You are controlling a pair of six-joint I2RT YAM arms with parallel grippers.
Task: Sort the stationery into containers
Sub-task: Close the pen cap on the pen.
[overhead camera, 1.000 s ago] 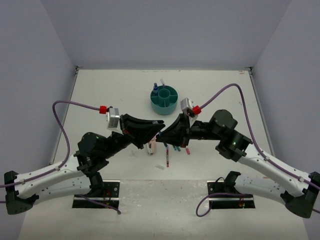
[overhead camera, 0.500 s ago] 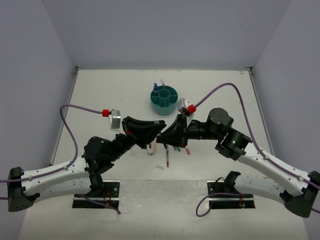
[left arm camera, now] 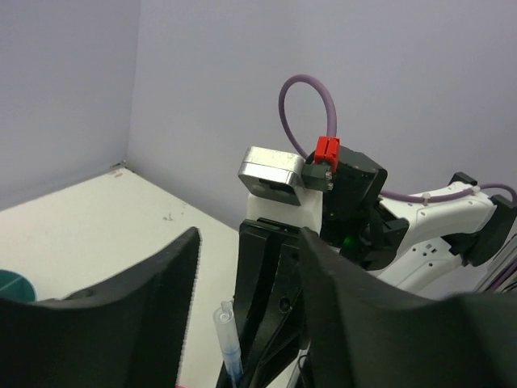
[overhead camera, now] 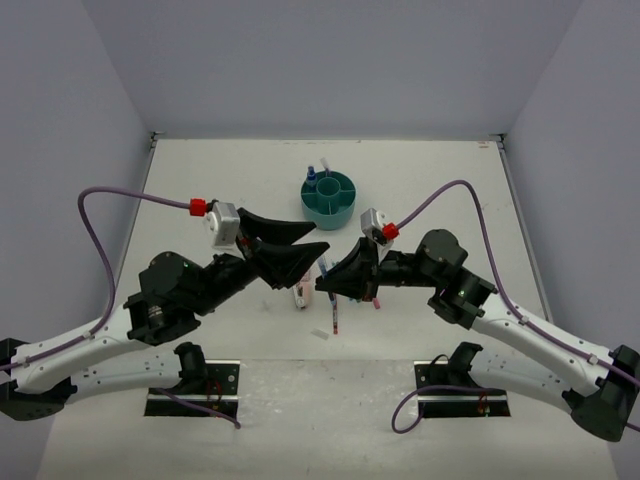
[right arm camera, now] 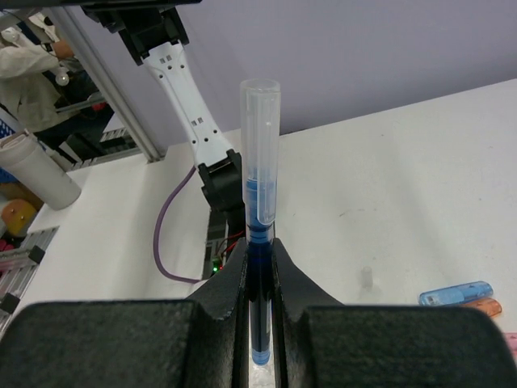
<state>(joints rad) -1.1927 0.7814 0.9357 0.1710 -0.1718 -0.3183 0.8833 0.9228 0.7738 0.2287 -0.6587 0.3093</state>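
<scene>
My right gripper (overhead camera: 322, 285) is shut on a blue pen (overhead camera: 324, 268) with a clear cap and holds it upright above the table; in the right wrist view the pen (right arm camera: 260, 194) stands up between the closed fingers (right arm camera: 230, 299). My left gripper (overhead camera: 315, 238) is open, its jaws spread above the pen's top (left arm camera: 227, 339), not touching it. The teal organiser (overhead camera: 330, 198) stands behind both grippers with a few items in its left compartment. More pens (overhead camera: 335, 315) and a marker (overhead camera: 300, 297) lie on the table below the grippers.
A small white eraser (overhead camera: 320, 333) lies near the front edge. A blue marker (right arm camera: 456, 293) and an orange one (right arm camera: 485, 305) lie side by side on the table. Purple cables loop from both wrists. Walls close the table on three sides.
</scene>
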